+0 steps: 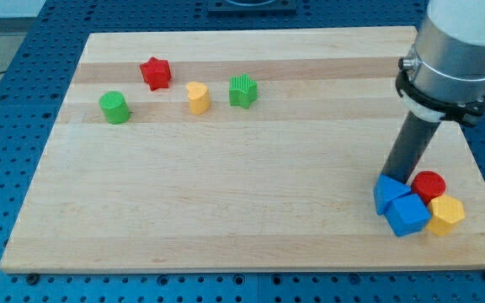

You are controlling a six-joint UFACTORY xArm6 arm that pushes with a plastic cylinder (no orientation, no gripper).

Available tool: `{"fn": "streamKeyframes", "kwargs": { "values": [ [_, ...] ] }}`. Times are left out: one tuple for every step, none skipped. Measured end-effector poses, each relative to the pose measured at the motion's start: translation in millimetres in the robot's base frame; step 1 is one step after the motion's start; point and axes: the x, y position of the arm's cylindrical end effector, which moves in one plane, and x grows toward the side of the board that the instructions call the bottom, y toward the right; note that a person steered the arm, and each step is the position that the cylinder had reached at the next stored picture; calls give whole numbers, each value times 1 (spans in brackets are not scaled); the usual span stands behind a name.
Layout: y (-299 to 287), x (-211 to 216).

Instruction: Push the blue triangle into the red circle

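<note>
The blue triangle point(387, 192) lies near the board's right bottom corner, with a blue cube point(408, 215) touching it just below and to the right. The red circle point(429, 185) sits right of the triangle, touching or almost touching it, behind the cube. My tip point(398, 178) stands at the triangle's upper edge, between the triangle and the red circle, touching or almost touching the triangle. The rod rises up and to the right to the arm's grey body.
A yellow hexagon point(446, 214) touches the cube and the red circle at the right. At the top left stand a red star point(155, 72), a yellow heart point(197, 97), a green star-like block point(242, 90) and a green cylinder point(114, 107). The board's right edge point(478, 177) is close.
</note>
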Motion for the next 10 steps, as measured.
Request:
{"fn": "streamKeyframes", "kwargs": {
  "values": [
    [7, 3],
    [7, 6],
    [7, 2],
    [-3, -43],
    [-64, -33],
    [-82, -11],
    [-52, -8],
    [-37, 6],
    [-35, 7],
    [-23, 11]
  ]
}}
